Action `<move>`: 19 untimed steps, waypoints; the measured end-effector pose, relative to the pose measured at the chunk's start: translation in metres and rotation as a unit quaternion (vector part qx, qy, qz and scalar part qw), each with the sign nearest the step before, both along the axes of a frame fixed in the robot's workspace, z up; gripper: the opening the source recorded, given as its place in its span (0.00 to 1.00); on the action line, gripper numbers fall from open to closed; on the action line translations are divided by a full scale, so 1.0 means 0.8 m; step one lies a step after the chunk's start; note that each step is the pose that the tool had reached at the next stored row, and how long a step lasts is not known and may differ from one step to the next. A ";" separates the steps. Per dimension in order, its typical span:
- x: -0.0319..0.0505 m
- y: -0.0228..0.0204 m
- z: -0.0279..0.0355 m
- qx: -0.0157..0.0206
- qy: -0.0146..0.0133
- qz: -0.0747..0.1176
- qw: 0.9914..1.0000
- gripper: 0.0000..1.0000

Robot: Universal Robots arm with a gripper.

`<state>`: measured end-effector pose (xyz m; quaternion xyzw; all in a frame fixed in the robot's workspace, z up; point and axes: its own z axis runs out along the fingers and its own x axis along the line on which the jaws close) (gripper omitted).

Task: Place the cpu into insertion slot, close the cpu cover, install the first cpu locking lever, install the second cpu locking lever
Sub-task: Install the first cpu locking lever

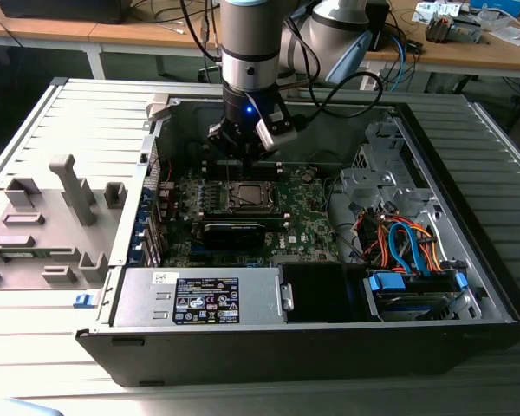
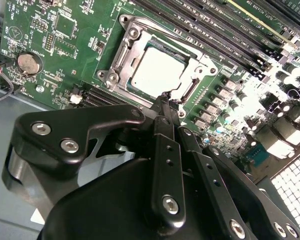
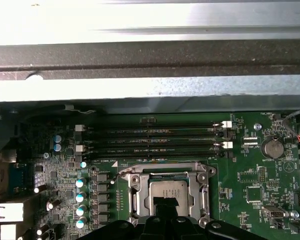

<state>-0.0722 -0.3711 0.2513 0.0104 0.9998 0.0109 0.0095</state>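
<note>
In both wrist views the gripper [image 2: 166, 100] hides one edge of the cpu [image 2: 157, 70].

You have a grey ribbed counter [image 1: 35, 130] running under everything. Directly on it lies the open computer case [image 1: 494, 303], on its side with the inside facing up, taking up the middle and the exterior view's right. To the exterior view's left of the case, just beside its wall, sits a grey fixture [image 1: 48, 225] with an upright post and several low blocks. A small blue piece [image 1: 83, 300] lies on the counter near the case's front corner. Behind the counter you can see a wooden bench [image 1: 477, 56] strewn with cables.
</note>
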 end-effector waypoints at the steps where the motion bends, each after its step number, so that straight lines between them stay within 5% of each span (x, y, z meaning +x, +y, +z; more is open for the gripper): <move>1: 0.000 0.0000 0.0000 0.000 0.000 0.001 1.000 0.11; 19: 0.000 0.0000 0.0000 0.000 0.000 0.011 1.000 0.11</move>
